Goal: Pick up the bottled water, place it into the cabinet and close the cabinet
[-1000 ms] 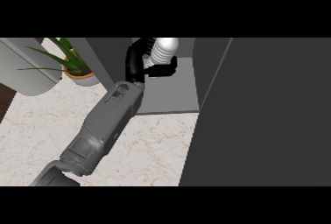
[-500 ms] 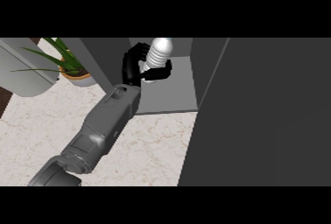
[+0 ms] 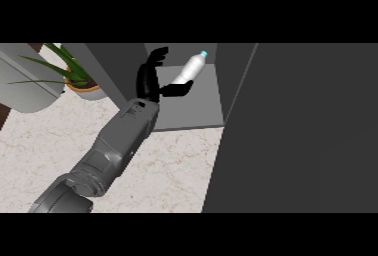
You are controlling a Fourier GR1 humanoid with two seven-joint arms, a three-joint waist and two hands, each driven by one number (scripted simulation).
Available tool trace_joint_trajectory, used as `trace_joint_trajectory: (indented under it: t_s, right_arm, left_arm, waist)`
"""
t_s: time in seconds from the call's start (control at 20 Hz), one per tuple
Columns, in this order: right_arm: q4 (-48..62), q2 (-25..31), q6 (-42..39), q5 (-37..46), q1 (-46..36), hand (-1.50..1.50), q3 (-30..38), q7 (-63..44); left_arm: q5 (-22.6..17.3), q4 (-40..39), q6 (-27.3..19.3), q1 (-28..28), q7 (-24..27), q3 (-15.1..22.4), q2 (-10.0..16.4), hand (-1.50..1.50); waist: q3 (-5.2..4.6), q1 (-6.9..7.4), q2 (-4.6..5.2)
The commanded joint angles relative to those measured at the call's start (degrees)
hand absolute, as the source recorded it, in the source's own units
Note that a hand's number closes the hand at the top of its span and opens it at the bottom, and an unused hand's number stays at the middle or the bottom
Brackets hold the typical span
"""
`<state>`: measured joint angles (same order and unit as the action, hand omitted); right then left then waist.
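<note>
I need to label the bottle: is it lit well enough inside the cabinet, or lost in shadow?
Head view: the bottled water shows bright white against the grey cabinet interior, no glare; the black left hand beside it stands out too; the panel at the right is uniformly dark.

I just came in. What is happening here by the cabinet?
The robot's left hand is up at the open cabinet, where the bottled water leans tilted on the shelf. The hand's fingers are straight, not curled round the bottle, and its thumb lies by the bottle's lower end. The cabinet is not yet closed. A potted plant stands on the counter to the left.
</note>
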<state>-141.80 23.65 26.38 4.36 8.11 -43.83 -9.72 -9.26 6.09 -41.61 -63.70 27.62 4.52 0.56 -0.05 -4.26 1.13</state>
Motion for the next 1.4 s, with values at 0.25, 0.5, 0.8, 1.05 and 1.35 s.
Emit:
trace_joint_trajectory:
  t_s: [0.25,0.5,0.8,1.05,1.35]
  right_arm:
    - [-2.41,0.71,-0.63,0.81,0.06,-1.5,-0.42,-0.21]
    - [-2.07,0.68,-1.26,-0.49,-0.86,-1.5,-0.08,-0.95]
    - [-3.68,1.4,-0.32,-0.54,1.86,-1.5,-0.64,0.78]
    - [-5.6,2.71,-0.68,0.19,1.52,-1.5,-1.18,-1.45]
    - [-0.41,-0.45,0.61,0.62,-1.36,-1.5,-0.83,-2.04]
  left_arm:
    - [1.3,-2.47,-4.63,2.04,1.88,0.03,0.14,-1.5]
    - [0.69,-1.33,-5.34,-0.11,0.6,-0.52,-0.55,-1.5]
    - [-1.49,4.27,5.61,0.62,7.47,-3.18,-0.55,-1.5]
    - [-5.29,7.78,15.94,1.7,13.1,-5.74,-0.55,1.5]
    - [-9.41,9.92,26.83,3.76,15.9,-5.11,-0.57,1.5]
  waist:
    - [-0.07,-0.51,0.6]
    - [-0.06,-1.05,0.49]
    - [-0.05,0.13,-0.08]
    - [-0.12,-0.02,-0.26]
    - [-0.05,1.75,-0.67]
